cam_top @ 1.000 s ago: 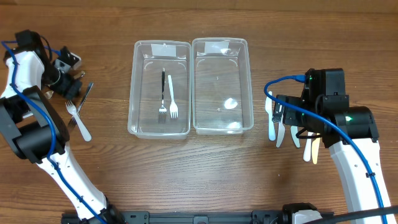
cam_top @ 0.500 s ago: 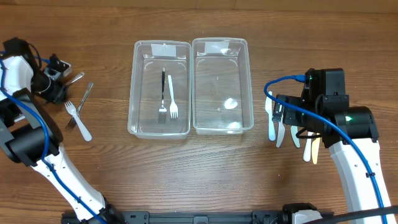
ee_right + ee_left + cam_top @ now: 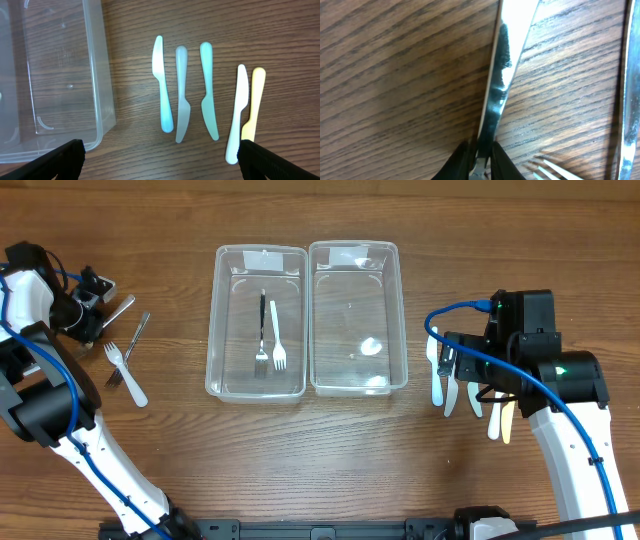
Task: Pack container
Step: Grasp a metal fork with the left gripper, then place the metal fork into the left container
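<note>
Your left hand is clenched on the narrow end of a metal utensil, both fingertips pinching the shiny handle just above the table. The wrist view is too close to tell whether it is a fork or something else. From the overhead view the piece sticks out of the hand toward the centre of the table, lying slanted and more crosswise than lengthwise.

The left container lies to the right of this hand, well apart from it, with its long axis running away from you. The black fork and white fork already inside lie along that axis, side by side. I judge the carry needs a sideways move plus a turn of the wrist, so the utensil lines up with them.

A loose metal fork and a loose white fork lie near the left hand.

Your right hand hangs released, fingers spread wide, above the five plastic knives beside the empty right container. The left hand is clearly the nearer one for the fork side
</note>
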